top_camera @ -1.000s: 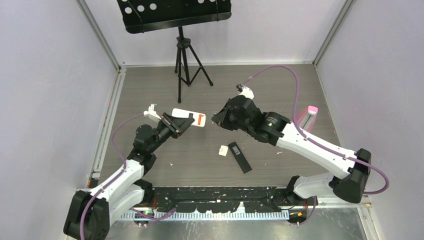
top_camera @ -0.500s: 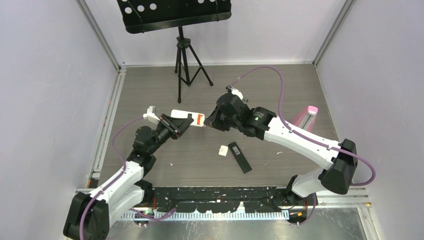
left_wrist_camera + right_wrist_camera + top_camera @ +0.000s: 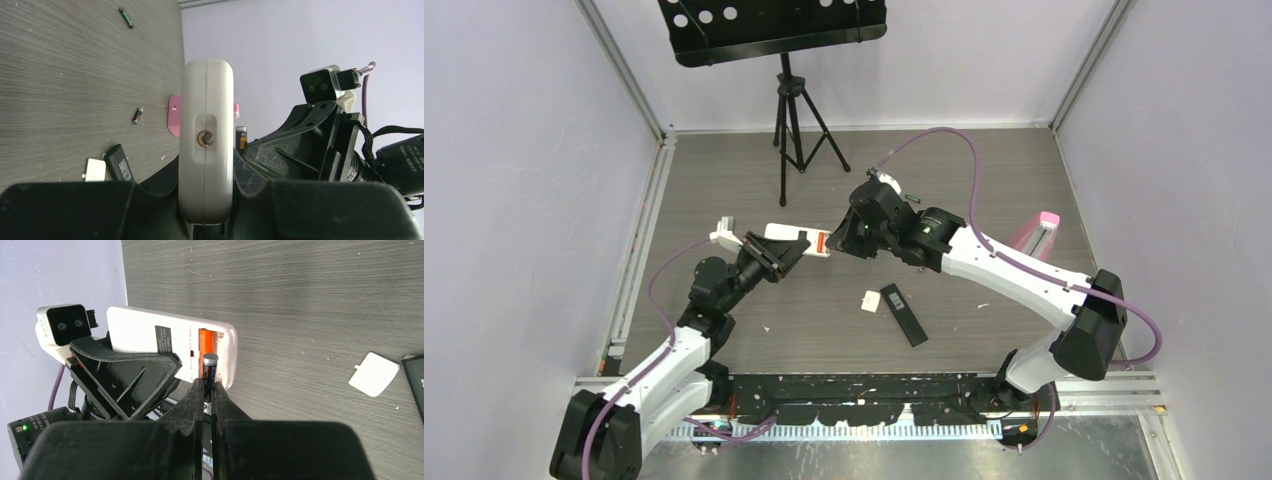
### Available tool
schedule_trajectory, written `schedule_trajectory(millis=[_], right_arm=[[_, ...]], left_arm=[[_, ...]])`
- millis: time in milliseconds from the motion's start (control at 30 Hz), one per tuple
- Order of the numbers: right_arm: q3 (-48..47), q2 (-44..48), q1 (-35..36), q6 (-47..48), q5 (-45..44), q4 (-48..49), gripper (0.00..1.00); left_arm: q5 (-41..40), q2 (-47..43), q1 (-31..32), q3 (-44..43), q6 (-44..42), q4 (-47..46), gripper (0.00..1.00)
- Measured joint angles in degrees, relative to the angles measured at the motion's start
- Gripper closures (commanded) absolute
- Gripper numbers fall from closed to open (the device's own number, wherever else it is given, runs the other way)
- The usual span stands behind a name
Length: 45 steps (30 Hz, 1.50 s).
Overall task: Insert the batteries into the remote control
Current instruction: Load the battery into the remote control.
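While your left tool (image 3: 207, 172) clamped the white remote (image 3: 170, 347), your right tool (image 3: 209, 384) pinched a dark battery (image 3: 209, 367) just beside the seated orange cell (image 3: 204, 339); any tilt on entry could jam or drop it.

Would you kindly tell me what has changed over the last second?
The right gripper, shut on a dark battery, swung left up to the white remote. The left gripper kept holding that remote; the black remote and cover stayed put.
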<state>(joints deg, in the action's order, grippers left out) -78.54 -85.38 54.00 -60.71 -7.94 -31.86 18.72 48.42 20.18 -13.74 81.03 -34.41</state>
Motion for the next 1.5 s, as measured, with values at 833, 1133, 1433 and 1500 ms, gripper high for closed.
schedule_trajectory(millis=[833,1133,1433,1500], right_arm=[[-2.64,-3.48,-0.13,2.05,2.27,-0.57,0.71],[-2.91,-3.56,-0.52,1.88,2.23,-0.59,0.52],[-2.08,-1.16,-2.86,3.87,2.86,-0.5,0.15],[-1.07,0.92,-4.7,5.01,4.17,-0.28,0.13]], left_arm=[[-0.79,-1.95,0.0,0.94,1.38,-0.07,1.0],[-0.83,-2.62,0.0,0.94,1.49,0.02,1.0],[1.11,-1.68,-0.07,0.74,1.51,0.72,1.0],[3.58,1.03,-0.11,0.17,1.79,0.2,1.0]])
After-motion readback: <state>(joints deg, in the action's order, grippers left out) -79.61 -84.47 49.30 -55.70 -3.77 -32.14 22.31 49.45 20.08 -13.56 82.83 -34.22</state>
